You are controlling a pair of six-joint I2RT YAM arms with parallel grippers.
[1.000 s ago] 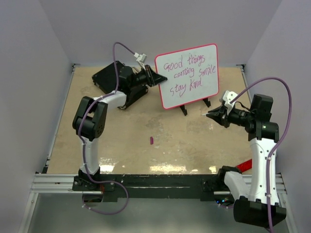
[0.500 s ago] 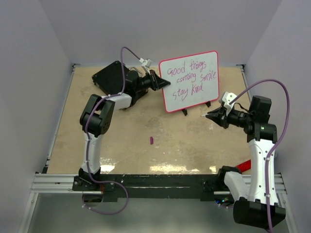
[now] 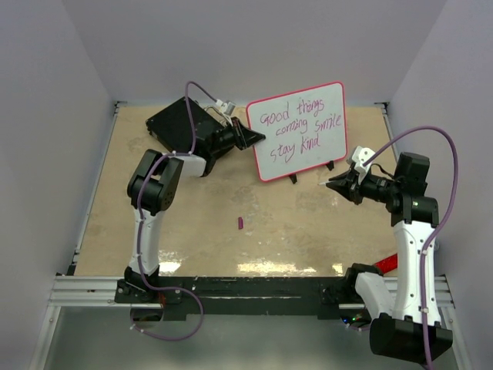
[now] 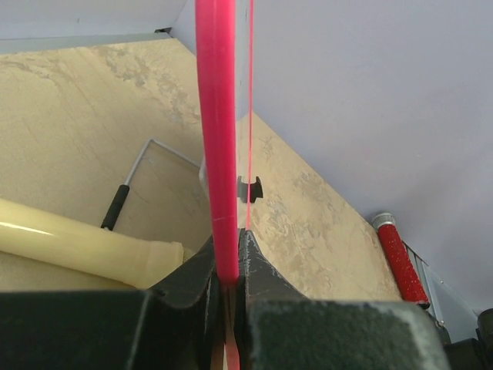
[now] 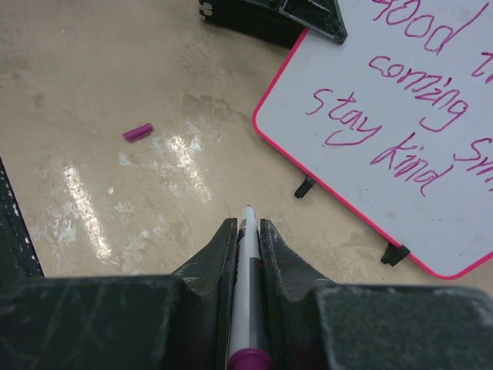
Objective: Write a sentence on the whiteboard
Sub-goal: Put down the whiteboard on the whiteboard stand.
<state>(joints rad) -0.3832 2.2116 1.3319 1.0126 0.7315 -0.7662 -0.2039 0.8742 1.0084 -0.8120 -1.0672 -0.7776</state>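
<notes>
The left gripper [image 3: 251, 137] was closed tight on the left rim of the whiteboard [image 3: 333, 142]. In the left wrist view, the thin red-pink rim [image 4: 216, 131] went straight up from between its two fingers. The board was right at the tip of this gripper and leaned a bit. Its small black feet [image 3: 292, 177] were down by the table. The sentence [image 3: 299, 123] was on the board in three pink lines.

The right gripper [image 3: 340, 185] was closed on a marker [image 5: 245, 262]. The bare tip stuck out in front. The board was ahead of this gripper and not touching the pen. The marker's purple cap [image 3: 240, 223] lay on the table, well off to its side.

The board looked thin, light and stiff. Its face was shiny, so it was likely slippery. Held by only one edge, it could swing or twist if the pen pushed on it. The rim looked like the best place to hold it, because fingers on the white face could smear the words. The little feet looked easy to bend or snap.
</notes>
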